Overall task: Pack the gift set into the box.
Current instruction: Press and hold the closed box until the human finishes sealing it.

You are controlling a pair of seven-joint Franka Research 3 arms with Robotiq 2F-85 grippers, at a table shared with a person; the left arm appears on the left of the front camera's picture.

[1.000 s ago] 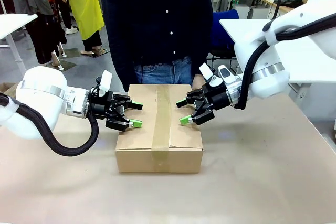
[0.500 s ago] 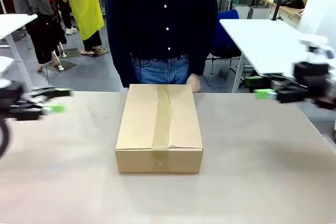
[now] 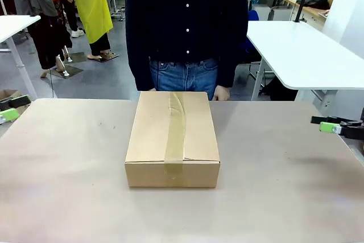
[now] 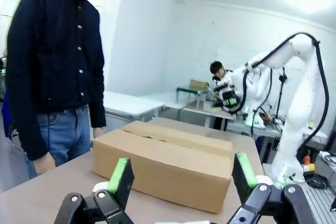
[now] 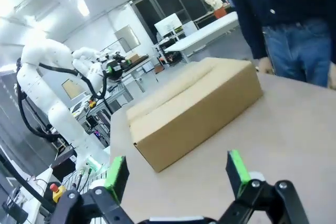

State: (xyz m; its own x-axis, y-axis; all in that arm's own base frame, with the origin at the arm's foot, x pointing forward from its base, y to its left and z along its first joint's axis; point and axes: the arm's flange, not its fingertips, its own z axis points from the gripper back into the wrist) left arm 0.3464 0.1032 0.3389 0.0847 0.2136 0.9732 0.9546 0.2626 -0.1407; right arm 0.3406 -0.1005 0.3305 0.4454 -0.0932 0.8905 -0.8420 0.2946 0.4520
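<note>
Both arms have pulled back from the box (image 3: 172,139) to the desk's (image 3: 273,197) side edges, the left hand (image 4: 181,174) and right hand (image 5: 176,174) each with 2 fingers spread apart and empty, while the taped-shut box sits mid-desk before the person (image 3: 186,27).

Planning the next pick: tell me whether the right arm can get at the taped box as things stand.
Probably yes. The right gripper is open at the table's right edge, and only bare tabletop lies between it and the box. The person's hand stays behind the far end.
</note>
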